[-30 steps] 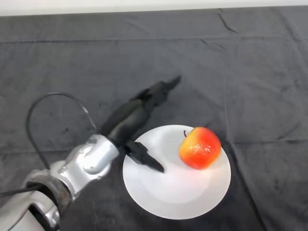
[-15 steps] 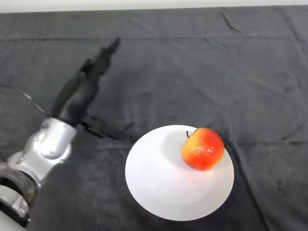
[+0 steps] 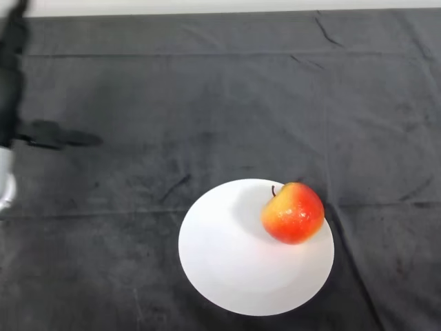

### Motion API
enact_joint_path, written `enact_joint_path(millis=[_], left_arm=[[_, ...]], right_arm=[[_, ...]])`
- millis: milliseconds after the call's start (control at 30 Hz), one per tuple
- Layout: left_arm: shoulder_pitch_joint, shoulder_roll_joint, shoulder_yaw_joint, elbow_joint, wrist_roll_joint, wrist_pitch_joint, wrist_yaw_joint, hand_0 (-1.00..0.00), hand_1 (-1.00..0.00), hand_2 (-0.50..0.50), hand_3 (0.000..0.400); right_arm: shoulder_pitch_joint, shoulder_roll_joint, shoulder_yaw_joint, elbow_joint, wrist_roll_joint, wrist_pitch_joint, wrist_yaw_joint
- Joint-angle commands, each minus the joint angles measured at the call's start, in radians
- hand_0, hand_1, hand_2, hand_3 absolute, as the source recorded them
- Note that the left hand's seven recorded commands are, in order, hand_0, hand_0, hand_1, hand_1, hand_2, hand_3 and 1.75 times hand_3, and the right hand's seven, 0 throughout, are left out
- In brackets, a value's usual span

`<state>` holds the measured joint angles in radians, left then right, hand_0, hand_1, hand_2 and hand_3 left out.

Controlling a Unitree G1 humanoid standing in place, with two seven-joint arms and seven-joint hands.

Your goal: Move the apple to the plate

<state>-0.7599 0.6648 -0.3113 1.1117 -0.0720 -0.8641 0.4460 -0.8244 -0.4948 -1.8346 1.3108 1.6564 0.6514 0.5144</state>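
the left hand (image 3: 12, 83) is seen only at the far left edge, dark and partly cut off; whether its fingers are spread cannot be told. well apart from it, the red-yellow apple (image 3: 293, 212) sits on the white plate (image 3: 234, 276) on the cloth-covered tabletop (image 3: 207, 103).

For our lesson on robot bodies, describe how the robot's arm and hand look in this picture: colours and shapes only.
Only a sliver shows at the left edge of the head view. The left hand is black and narrow, with a dark part jutting sideways over the dark cloth. Below it sits a rounded silver-grey piece of the arm. No markings are visible.
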Motion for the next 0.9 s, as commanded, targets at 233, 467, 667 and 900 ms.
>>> enact_joint_path(millis=[233, 467, 667, 900], left_arm=[[0.066, 0.114, 0.123, 0.034, -0.064, -0.031, 0.067, 0.0, 0.0, 0.0, 0.0], [0.099, 0.167, 0.206, 0.067, -0.096, -0.032, 0.097, 0.0, 0.0, 0.0, 0.0], [0.113, 0.186, 0.253, 0.098, -0.095, -0.03, 0.144, 0.0, 0.0, 0.0, 0.0], [0.127, 0.203, 0.303, 0.126, -0.104, -0.023, 0.168, 0.0, 0.0, 0.0, 0.0]], right_arm=[[0.001, -0.032, -0.0228, 0.004, -0.0034, 0.01, -0.0017], [0.001, -0.032, -0.0231, 0.004, -0.0034, 0.01, -0.0017], [0.001, -0.032, -0.0234, 0.005, -0.0033, 0.01, -0.0017], [0.001, -0.033, -0.0238, 0.005, -0.0033, 0.01, -0.0017]])
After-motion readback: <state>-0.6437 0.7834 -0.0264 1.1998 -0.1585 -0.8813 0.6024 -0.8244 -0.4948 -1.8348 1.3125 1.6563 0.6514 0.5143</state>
